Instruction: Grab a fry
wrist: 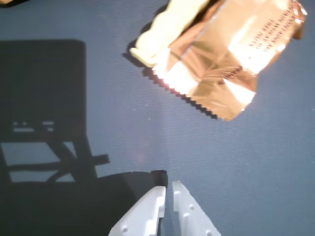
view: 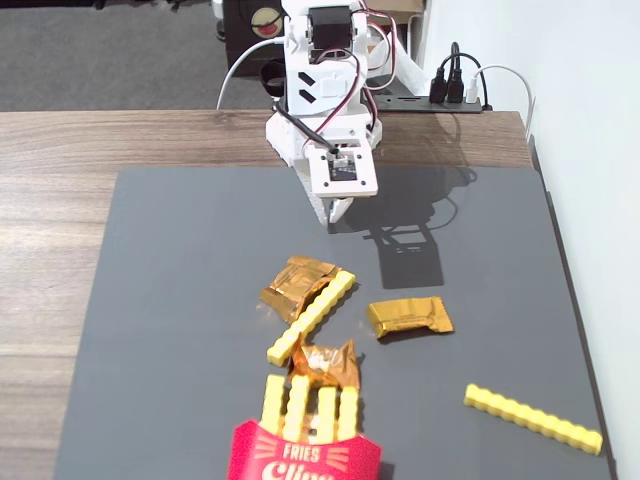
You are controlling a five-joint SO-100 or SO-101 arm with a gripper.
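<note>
Fixed view: claw (view: pixel 339 213) hangs near the far edge of the grey surface (view: pixel 160 300), tips together, holding nothing; wrist view confirms the two white fingers (wrist: pixel 147 209) nearly touching with only a thin slit between them. Two loose fries on the surface. One fry (view: pixel 312 316) lies diagonally at centre, far end resting against a crumpled gold wrapper (view: pixel 293 284), near end touching a second wrapper (view: pixel 325 364). A third wrapper (view: pixel 409 315) sits just beside it toward the right edge. Another long fry (view: pixel 533 418) lies alone near the right near corner, well apart from everything. Red carton (view: pixel 303 458) at the near edge, short fries standing in it. Wrist view shows a pale fry end (wrist: pixel 162 34) tucked against foil (wrist: pixel 231 64), ahead of the tips. Judgement: approach not yet begun. Centre fry is closer but crowded; best to spread the fingers first, turn them across the fry's width, and descend on its bare mid-section between the two wrappers to avoid pinching foil. The lone fry would be a cleaner grasp but looks a longer reach.
</note>
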